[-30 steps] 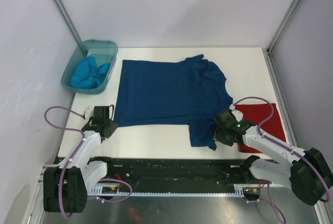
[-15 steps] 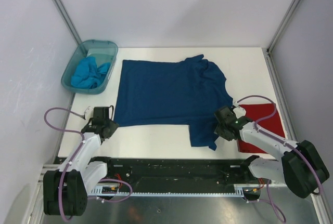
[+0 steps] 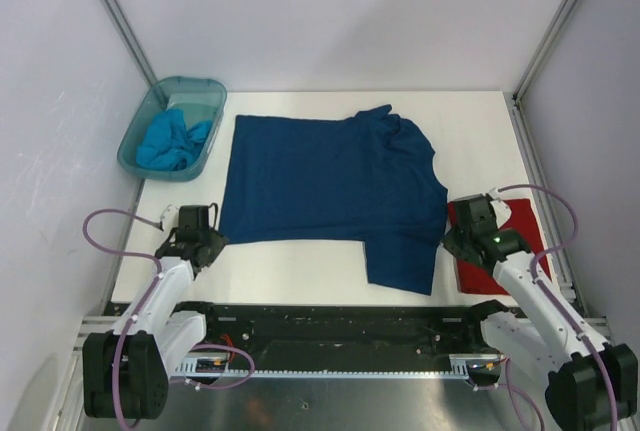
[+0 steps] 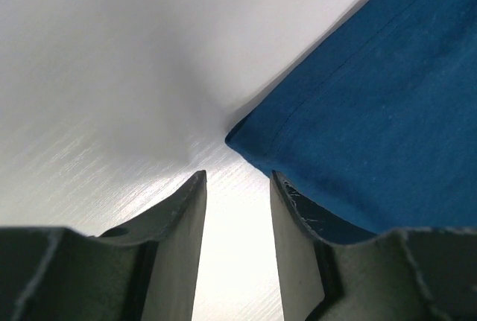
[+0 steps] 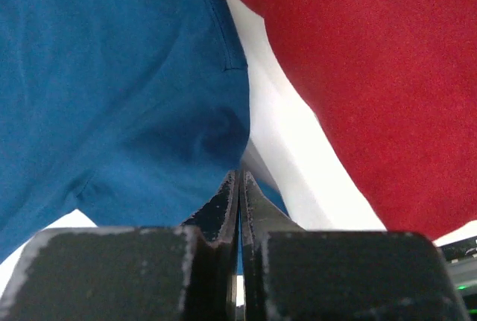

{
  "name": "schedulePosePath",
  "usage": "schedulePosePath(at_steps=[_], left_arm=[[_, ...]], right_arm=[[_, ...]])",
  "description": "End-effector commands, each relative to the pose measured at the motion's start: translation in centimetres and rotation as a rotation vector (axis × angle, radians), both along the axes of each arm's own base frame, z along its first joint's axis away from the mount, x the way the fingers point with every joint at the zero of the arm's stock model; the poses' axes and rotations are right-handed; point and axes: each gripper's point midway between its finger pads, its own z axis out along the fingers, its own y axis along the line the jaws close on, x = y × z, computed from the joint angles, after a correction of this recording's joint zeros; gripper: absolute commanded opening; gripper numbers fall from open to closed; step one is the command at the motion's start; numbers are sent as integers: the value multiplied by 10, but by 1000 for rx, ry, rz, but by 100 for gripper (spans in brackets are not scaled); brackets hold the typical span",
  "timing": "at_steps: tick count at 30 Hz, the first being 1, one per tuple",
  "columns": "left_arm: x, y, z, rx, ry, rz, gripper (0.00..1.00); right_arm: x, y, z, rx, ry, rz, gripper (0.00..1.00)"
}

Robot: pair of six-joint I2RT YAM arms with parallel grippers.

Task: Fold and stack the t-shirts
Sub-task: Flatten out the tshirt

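Early yet, by the look: 1 of 3 done. Red t-shirt (image 3: 522, 234) folded at right on surface (image 3: 480, 131). Navy t-shirt (image 3: 330, 191) spread flat, centre, unfolded. Turquoise t-shirt (image 3: 172, 141) crumpled in tub (image 3: 190, 84). Right end effector (image 5: 239, 183) pinched on navy edge. Left end effector (image 4: 237, 179) half-spread, empty, just beside near-left corner.

Navy t-shirt (image 3: 330, 186) flat across the table (image 3: 480, 131) (turquoise t-shirt (image 3: 172, 141) in the teal tub (image 3: 188, 81))
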Motion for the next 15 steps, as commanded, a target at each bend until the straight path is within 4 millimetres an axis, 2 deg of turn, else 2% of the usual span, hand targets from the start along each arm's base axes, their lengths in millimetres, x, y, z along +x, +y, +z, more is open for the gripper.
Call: schedulePosePath(at_steps=[1, 4, 7, 9, 15], left_arm=[[5, 5, 3, 8, -22, 26, 45], [5, 5, 1, 14, -13, 25, 47], [7, 6, 1, 19, -10, 19, 48], [10, 7, 5, 25, -17, 16, 48], [18, 10, 11, 56, -16, 5, 47]], right_arm=[[-17, 4, 2, 48, 92, 33, 0], [-24, 0, -4, 52, 141, -2, 0], [-26, -2, 0, 87, 137, -15, 0], [-26, 5, 6, 122, 120, 13, 1], [-37, 28, 0, 93, 150, 108, 31]])
